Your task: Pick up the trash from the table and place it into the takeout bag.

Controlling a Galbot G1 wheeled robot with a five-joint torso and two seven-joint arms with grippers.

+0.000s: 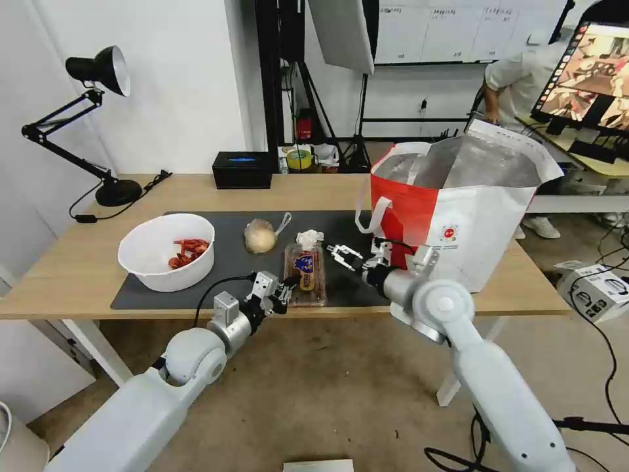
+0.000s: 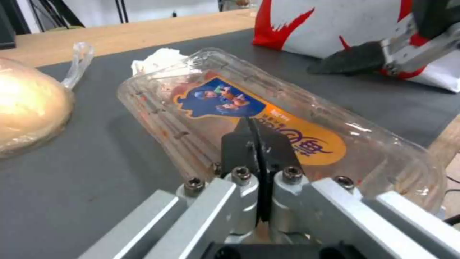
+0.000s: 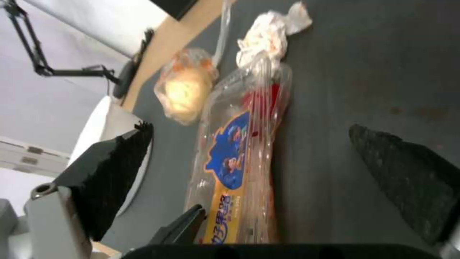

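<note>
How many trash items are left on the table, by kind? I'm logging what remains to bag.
Bowl: 1
Clear tray: 1
Tissue: 1
Knotted bag: 1
Total: 4, all outside the takeout bag.

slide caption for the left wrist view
Shut left tool rests against the clear hinged plastic tray on the dark grey mat.

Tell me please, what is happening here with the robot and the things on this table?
The robot is clearing trash from the table into the red-and-white bag. The left gripper is shut, its tip at the left side of the clear tray. The right gripper is open, beside the tray and in front of the bag. The bowl with shells, the knotted bag and the tissue lie on the mat.
</note>
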